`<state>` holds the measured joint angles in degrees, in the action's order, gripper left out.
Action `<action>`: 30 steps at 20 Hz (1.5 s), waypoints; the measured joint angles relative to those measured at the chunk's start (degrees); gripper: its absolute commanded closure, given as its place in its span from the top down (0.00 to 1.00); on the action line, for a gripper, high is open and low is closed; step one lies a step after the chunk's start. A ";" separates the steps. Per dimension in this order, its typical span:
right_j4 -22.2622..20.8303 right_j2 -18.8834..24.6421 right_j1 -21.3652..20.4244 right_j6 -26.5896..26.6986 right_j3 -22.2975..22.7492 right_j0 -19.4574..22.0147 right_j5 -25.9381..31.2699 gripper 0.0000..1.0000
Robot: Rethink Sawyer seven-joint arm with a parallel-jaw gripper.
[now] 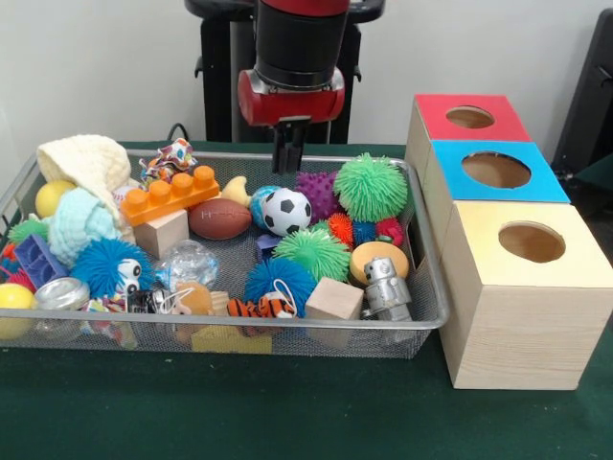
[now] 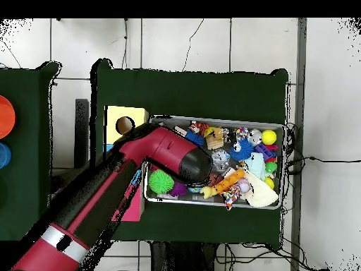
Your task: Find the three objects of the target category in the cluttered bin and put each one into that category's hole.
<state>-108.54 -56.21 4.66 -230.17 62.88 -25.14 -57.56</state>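
A wire mesh bin (image 1: 429, 316) holds a heap of toys. Among them are a big green spiky ball (image 1: 371, 187), a second green spiky ball (image 1: 313, 253), a purple one (image 1: 317, 193), a blue one (image 1: 276, 279), a small football (image 1: 219, 218) and a soccer ball (image 1: 286, 211). Three wooden boxes stand to the right, with a hole in the red top (image 1: 469, 117), the blue top (image 1: 496, 170) and the yellow top (image 1: 532, 241). My gripper (image 1: 288, 153) hangs over the middle of the bin, near the soccer ball, holding nothing that I can see. In the overhead view the arm (image 2: 176, 159) hides it.
An orange brick (image 1: 170, 195), wooden cubes (image 1: 334, 299), a silver robot toy (image 1: 385, 287), a cream knitted piece (image 1: 89, 163) and yellow balls (image 1: 52, 197) also fill the bin. In the overhead view the bin (image 2: 280, 127) lies right of the yellow box (image 2: 125, 121).
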 measured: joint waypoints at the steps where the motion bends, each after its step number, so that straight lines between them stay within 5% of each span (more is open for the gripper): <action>1: 0.55 -0.01 0.05 0.00 0.00 0.37 0.56 0.00; 6: 2.82 0.00 0.56 0.00 0.01 1.99 5.21 0.00; 16: 10.33 1.51 2.04 0.00 0.00 5.19 23.33 0.00; 27: 15.96 6.45 1.94 0.00 0.01 8.14 28.27 0.00; 28: 16.22 7.38 1.93 0.00 0.01 8.38 28.28 1.00; 30: 16.26 7.53 1.93 0.00 0.01 8.40 28.27 1.00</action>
<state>-92.27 -48.69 6.60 -230.17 62.89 -16.74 -29.29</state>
